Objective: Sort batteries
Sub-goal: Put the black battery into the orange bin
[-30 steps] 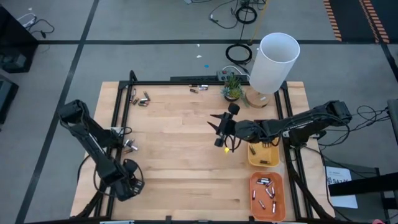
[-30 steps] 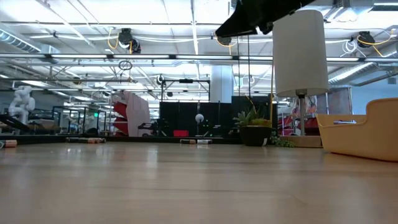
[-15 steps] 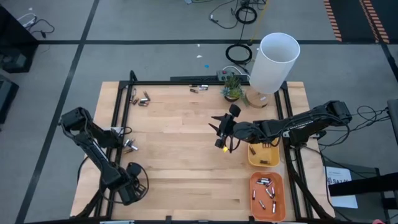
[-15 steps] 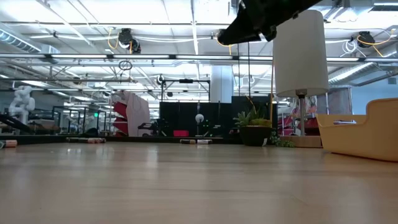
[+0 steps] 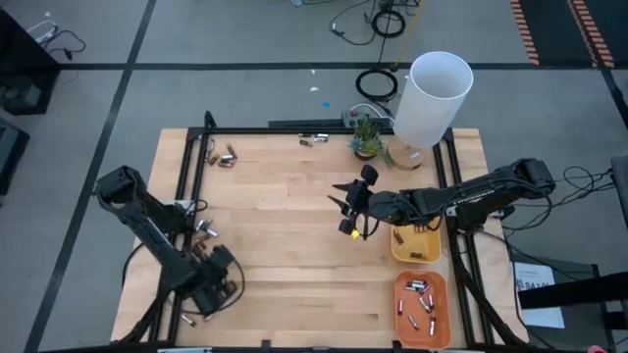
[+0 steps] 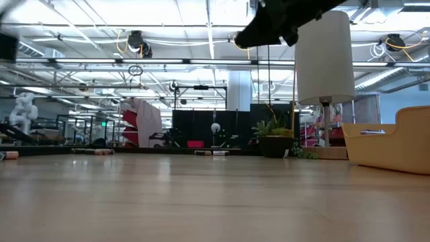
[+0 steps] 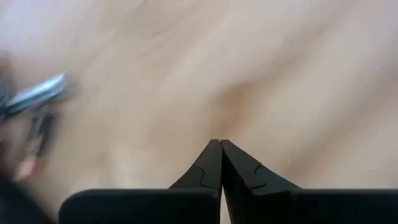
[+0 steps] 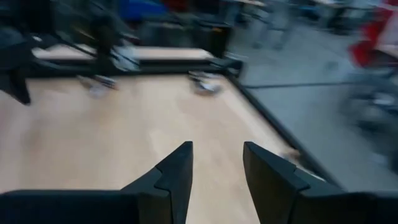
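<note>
L gripper point(image 7: 221, 163) is clenched on nothing near the table's point(image 5: 294, 294) front-left. R gripper point(image 8: 216, 163) is parted, empty, mid-table. Batteries point(image 5: 417, 299) are kept in the orange tray point(image 5: 444, 324); others point(image 5: 224, 155) lie unsorted at back.

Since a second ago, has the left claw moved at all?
Yes. In the high view the left claw has shifted rightward over the table, away from its left frame rail. Its fingers are now shut with nothing between them.

Small batteries point(image 5: 417, 302) lie jumbled in the orange tray; others point(image 5: 224, 155) at table's far edge.
</note>
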Available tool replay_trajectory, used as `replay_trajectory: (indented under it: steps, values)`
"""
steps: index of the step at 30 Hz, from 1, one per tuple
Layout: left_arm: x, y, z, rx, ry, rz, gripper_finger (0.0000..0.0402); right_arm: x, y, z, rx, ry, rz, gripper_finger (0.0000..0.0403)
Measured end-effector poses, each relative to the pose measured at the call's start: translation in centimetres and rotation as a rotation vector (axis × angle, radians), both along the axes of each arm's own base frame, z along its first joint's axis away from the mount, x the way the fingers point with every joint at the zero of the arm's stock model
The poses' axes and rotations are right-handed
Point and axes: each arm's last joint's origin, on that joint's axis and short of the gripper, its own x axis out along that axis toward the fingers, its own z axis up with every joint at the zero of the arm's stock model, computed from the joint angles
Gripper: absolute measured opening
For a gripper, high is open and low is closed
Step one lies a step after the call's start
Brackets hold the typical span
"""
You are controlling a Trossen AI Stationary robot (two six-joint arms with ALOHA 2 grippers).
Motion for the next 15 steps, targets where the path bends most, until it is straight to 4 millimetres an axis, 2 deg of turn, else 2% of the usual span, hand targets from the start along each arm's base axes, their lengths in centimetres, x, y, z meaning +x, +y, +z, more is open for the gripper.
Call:
replay_trajectory:
  steps: [3,7,11,15]
  values:
    - [0.3,-1.8,2.6,-0.131,-0.034,-0.203,0.0007,0.3,0.5,0.3,0.057,-0.035,0.167,0.0132]
    - [-0.4,-5.7,4.7,-0.457,-0.128,-0.374,0.0006,0.5,0.8,0.9,0.078,-0.094,0.265,0.0132]
    - [-1.6,-7.5,3.9,-0.506,-0.129,-0.41,0.0006,0.6,1.0,0.9,0.106,-0.103,0.274,0.0132]
    - [-1.5,-8.9,1.5,-0.495,-0.065,-0.461,0.0006,1.4,1.7,-0.2,0.226,-0.086,0.419,0.0132]
